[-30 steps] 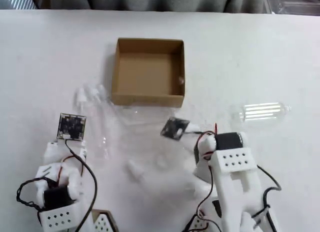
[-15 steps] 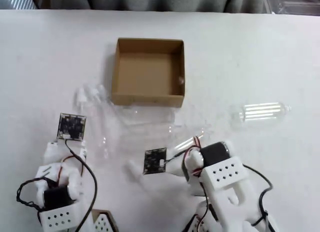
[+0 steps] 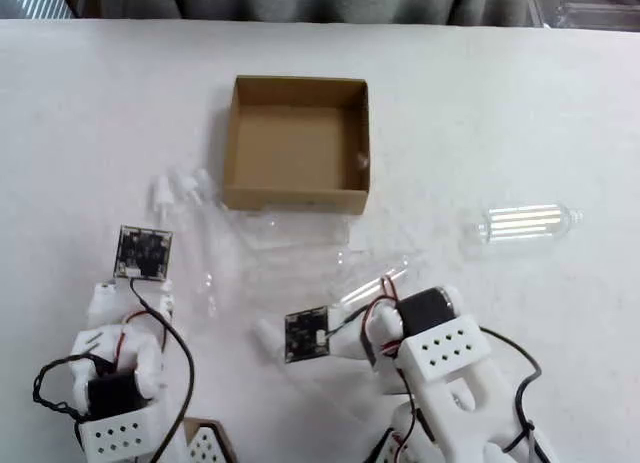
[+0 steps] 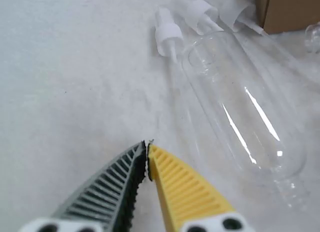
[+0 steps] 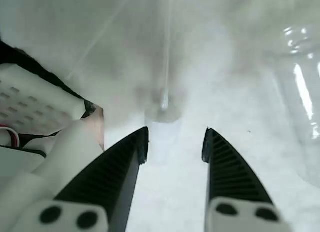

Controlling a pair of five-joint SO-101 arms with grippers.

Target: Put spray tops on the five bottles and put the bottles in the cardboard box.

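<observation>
- Cardboard box (image 3: 295, 199) stood open and empty toward the far middle of the table (image 3: 520, 103); no bottle had gone into it.
- Over the last second the right arm had swung its wrist away from the box's near corner, back toward the robot and across toward the left arm's side. It ended above the scatter of clear bottles lying between the box and the arms.
- The right gripper (image 5: 175, 142) was spread wide, and a loose spray top (image 5: 162, 123) lay on the table just ahead of the gap between its fingers, seemingly untouched.
- That swing read as lining up to pick this top, so the task looked barely begun, with the first capping still to come.
- The left gripper (image 4: 148, 152) was pressed together with nothing in it, low over the table just beside a lying bottle (image 4: 240, 111). That arm had kept its place through the second.
- Three more spray tops (image 4: 202, 14) clustered past that bottle's base end, near the box's corner.
- A lone bottle (image 3: 525, 223) lay uncapped well apart on the right side.
</observation>
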